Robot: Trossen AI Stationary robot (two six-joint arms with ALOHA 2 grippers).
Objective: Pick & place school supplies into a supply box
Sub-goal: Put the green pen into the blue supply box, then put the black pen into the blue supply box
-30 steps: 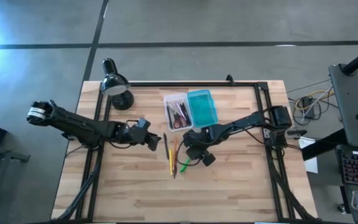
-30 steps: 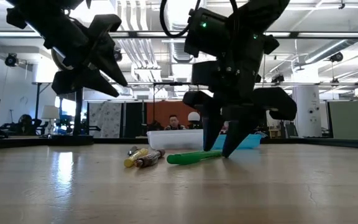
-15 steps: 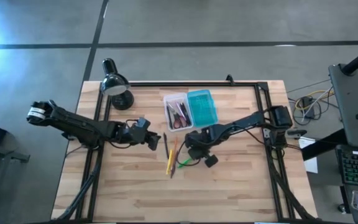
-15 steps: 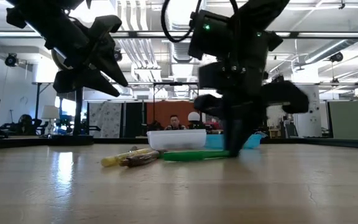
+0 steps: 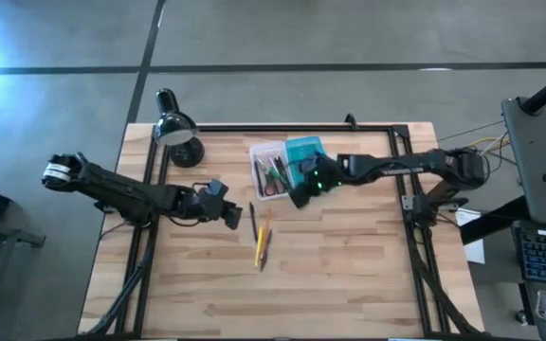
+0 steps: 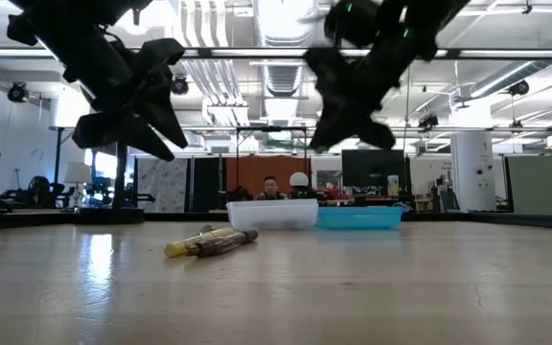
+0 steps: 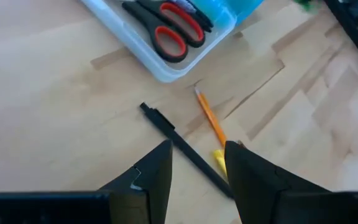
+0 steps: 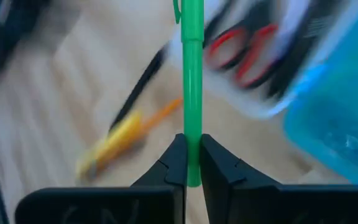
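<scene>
The right end effector point(image 8: 192, 163) pinches a green pen point(image 8: 192, 81) between its fingers and hangs above the worktop point(image 5: 349, 275) at the clear supply box point(image 5: 269, 170), beside the teal lid point(image 5: 313, 159). Red-handled scissors point(image 7: 169, 32) lie inside the supply box. Just in front of the box, a dark pen point(image 7: 182, 149), an orange pencil point(image 7: 209, 117) and a yellow marker point(image 5: 259, 248) rest on the worktop. The left end effector point(image 7: 194, 171) hovers near these three, fingers spread and holding nothing.
</scene>
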